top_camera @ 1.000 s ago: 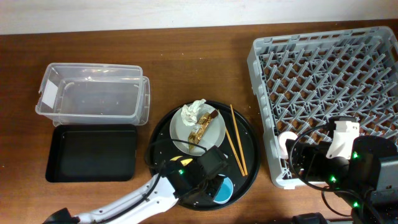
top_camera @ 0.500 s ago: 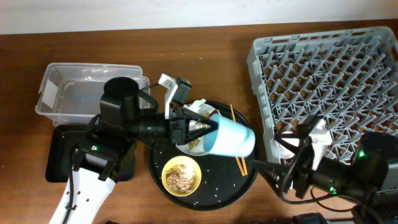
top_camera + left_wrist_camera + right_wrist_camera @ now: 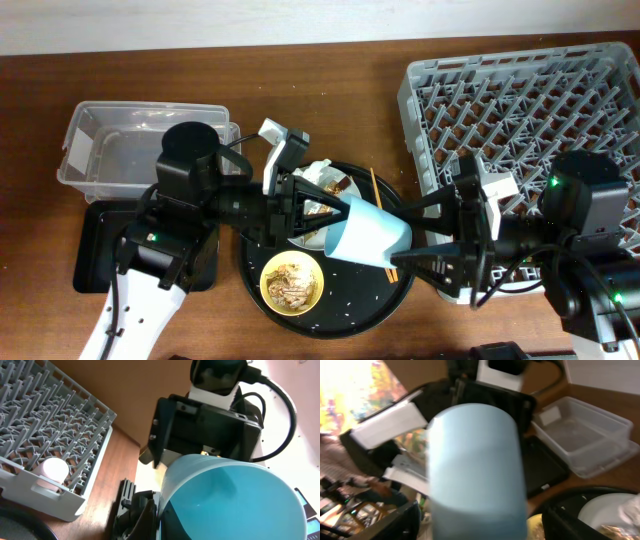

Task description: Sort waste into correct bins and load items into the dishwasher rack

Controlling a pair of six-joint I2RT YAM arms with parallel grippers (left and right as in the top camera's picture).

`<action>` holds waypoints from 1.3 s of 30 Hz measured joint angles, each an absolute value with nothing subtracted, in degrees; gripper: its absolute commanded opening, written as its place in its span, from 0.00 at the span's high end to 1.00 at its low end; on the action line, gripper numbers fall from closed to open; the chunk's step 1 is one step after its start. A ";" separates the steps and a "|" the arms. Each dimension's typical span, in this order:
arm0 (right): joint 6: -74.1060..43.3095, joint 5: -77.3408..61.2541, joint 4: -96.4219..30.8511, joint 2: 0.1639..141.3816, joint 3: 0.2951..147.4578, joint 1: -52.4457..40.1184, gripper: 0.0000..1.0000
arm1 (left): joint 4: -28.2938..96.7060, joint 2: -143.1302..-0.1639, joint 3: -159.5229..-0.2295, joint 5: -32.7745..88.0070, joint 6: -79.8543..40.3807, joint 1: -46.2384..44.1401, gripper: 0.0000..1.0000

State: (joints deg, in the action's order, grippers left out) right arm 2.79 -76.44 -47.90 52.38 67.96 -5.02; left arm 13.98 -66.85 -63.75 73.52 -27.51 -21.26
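Note:
My left gripper (image 3: pixel 335 215) is shut on the rim of the blue cup (image 3: pixel 368 235) and holds it on its side above the round tray. In the left wrist view, a finger (image 3: pixel 142 515) presses the rim beside the cup's inside (image 3: pixel 235 500). My right gripper (image 3: pixel 402 240) is open, with its fingers astride the cup's base. In the right wrist view the cup (image 3: pixel 475 470) fills the gap between them. The yellow bowl (image 3: pixel 291 281) holds food scraps. The plate (image 3: pixel 345 212) carries the napkin (image 3: pixel 320 172) and wrapper (image 3: pixel 340 186). The chopsticks (image 3: pixel 377 195) lie beside it. The pink cup (image 3: pixel 50 471) sits in the rack (image 3: pixel 530 100).
The clear tub (image 3: pixel 150 150) stands at the back left, with the shallow black tray (image 3: pixel 100 250) in front of it. The round black tray (image 3: pixel 400 290) lies under the cup and bowl. The rack's near-left corner is close to my right arm.
My left arm has lifted the blue cup off the round tray and turned it sideways, uncovering the yellow bowl. My right arm has come from the rack corner and straddles the cup's base.

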 measured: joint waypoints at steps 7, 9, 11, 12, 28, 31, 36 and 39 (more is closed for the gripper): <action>2.92 -77.25 -47.99 52.66 67.96 -7.38 0.36 | 13.98 -66.72 -63.75 73.60 -27.53 -21.63 1.00; 2.81 -76.12 -47.90 52.84 67.96 -9.28 0.37 | 13.98 -66.15 -63.75 73.56 -27.51 -21.78 1.00; 2.85 -74.83 -47.90 52.82 67.96 -10.61 0.39 | 14.11 -65.82 -63.75 73.56 -27.49 -21.71 1.00; 2.81 -74.37 -47.88 52.82 67.96 -10.83 0.41 | 14.13 -65.82 -63.75 73.52 -27.49 -21.69 1.00; 2.83 -73.14 -47.53 52.80 67.96 -12.25 0.38 | 13.45 -65.80 -63.75 72.82 -27.51 -21.78 1.00; 2.70 -72.01 -47.31 52.77 67.96 -12.82 0.47 | 13.43 -65.73 -63.75 72.90 -27.49 -21.71 0.64; -0.34 -66.52 -46.83 51.35 68.03 -14.02 0.50 | 13.89 -66.11 -63.77 69.52 -27.29 -21.56 0.29; -6.39 -52.47 -53.21 46.35 70.24 -9.54 0.50 | 16.03 -66.11 -63.77 68.03 -26.76 -21.39 0.20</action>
